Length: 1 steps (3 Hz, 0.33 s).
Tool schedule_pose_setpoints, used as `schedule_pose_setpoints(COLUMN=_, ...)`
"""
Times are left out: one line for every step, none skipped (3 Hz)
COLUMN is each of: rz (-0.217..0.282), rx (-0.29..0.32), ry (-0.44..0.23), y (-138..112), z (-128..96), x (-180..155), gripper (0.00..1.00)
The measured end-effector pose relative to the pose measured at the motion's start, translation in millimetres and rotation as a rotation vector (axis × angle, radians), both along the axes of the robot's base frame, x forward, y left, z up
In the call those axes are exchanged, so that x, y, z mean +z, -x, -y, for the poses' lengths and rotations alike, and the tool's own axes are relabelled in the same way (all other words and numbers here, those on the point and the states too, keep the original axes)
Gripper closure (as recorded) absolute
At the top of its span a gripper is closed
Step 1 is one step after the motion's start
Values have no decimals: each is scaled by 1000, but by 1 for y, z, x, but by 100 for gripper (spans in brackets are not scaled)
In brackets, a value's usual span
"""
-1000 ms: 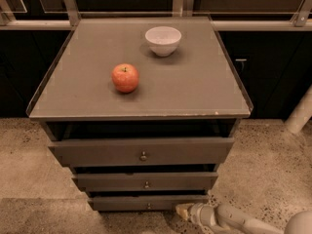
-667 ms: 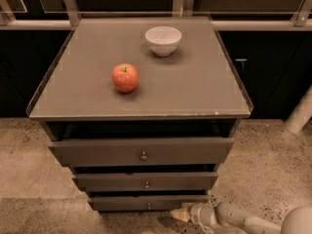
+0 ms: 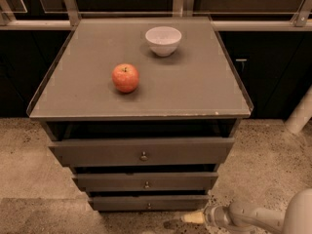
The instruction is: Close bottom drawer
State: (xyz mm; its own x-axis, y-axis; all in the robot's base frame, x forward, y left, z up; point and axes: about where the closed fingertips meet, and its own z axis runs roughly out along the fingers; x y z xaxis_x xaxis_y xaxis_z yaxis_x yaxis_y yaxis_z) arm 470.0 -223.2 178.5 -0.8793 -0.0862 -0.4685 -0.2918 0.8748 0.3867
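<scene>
The bottom drawer (image 3: 148, 203) is the lowest and narrowest of three dark grey-brown fronts, with a tiny round knob (image 3: 149, 206). Its front sits nearly flush under the middle drawer (image 3: 145, 181), with a thin dark gap above it. My gripper (image 3: 191, 218) is low near the floor, just below and to the right of the bottom drawer's front, pointing left. Its pale tip is a short way from the drawer's lower right corner. The arm (image 3: 258, 218) comes in from the lower right.
The top drawer (image 3: 141, 151) is the widest, with a brass knob. A red apple (image 3: 125, 77) and a white bowl (image 3: 163, 40) sit on the cabinet's grey top (image 3: 204, 87). Speckled floor (image 3: 29, 155) surrounds the cabinet. A white post (image 3: 300, 113) stands at the right.
My gripper has moved slightly right along the floor, staying below the bottom drawer's front. The drawers, apple and bowl have not visibly moved.
</scene>
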Motion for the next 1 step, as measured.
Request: schedule_pose_setpoints(rz=-21, rx=-19, ry=3, y=6, z=7, x=-1, gripper=0)
